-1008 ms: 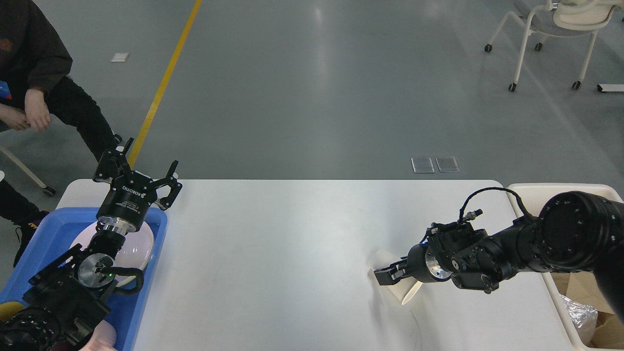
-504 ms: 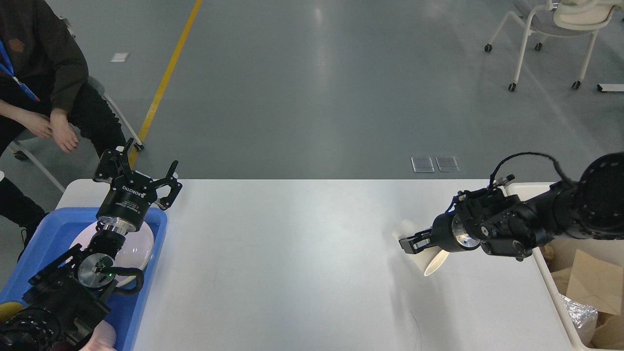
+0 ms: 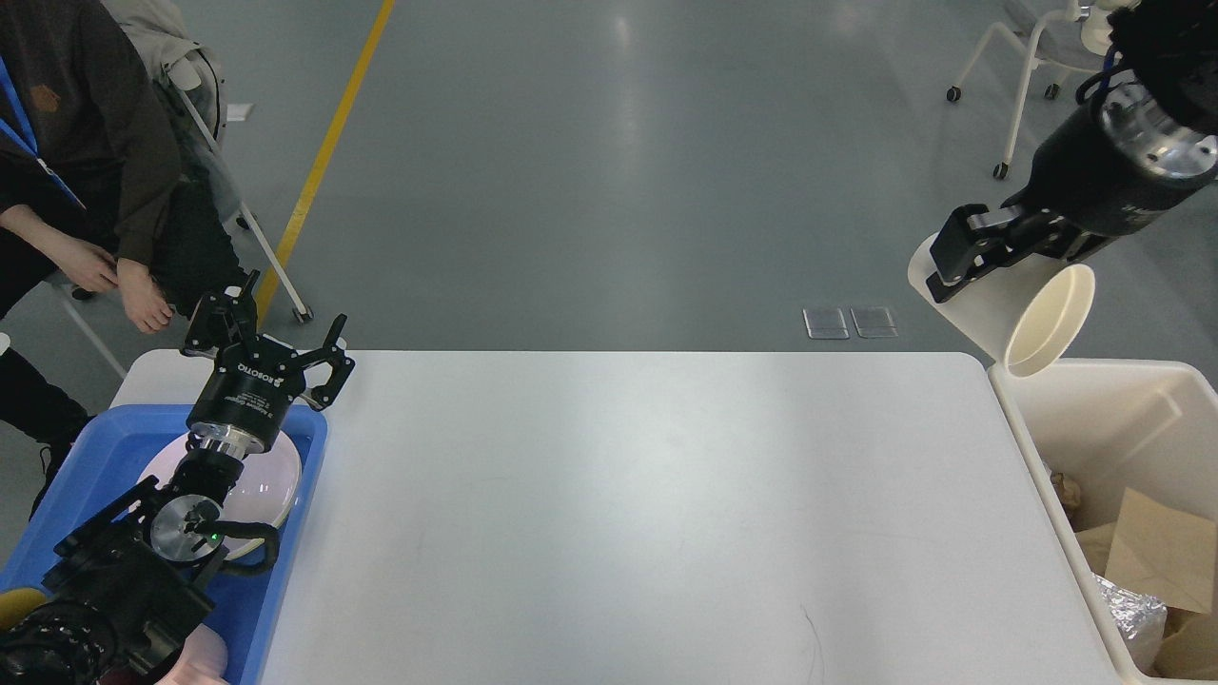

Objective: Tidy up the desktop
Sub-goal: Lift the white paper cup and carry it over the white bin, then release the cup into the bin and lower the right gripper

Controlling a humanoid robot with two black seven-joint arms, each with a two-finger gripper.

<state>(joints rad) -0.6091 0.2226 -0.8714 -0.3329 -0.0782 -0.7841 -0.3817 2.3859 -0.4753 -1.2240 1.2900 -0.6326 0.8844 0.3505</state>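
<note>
The desktop [image 3: 618,514] fills the middle of the head view, a broad white top with rounded corners, and serves as the landmark for everything else.

At its near left corner sits a blue tray [image 3: 285,571], overlapping the desktop's left edge, with a white plate [image 3: 271,485] lying inside it. The left arm rises out of that corner over the tray, and the left gripper [image 3: 276,333] hangs above the tray's far end, just over the desktop's far left corner, its two fingers spread apart with nothing between them.

Along the desktop's right edge stands a cream bin [image 3: 1104,400], touching or just beside the tabletop. Inside it, toward the near end, lie a piece of brown cardboard [image 3: 1156,547] and some crumpled foil [image 3: 1132,604].

Beyond the desktop's far right corner, and well above it, the right gripper [image 3: 961,266] is clamped on a paper cup [image 3: 1009,304]. The cup is tilted, its open mouth turned down and to the right toward the bin's far end, held off the desktop's surface.

Past the desktop's far left corner a person in dark clothes [image 3: 86,162] sits, and far off beyond the right side stands a white chair on casters [image 3: 1066,57].
</note>
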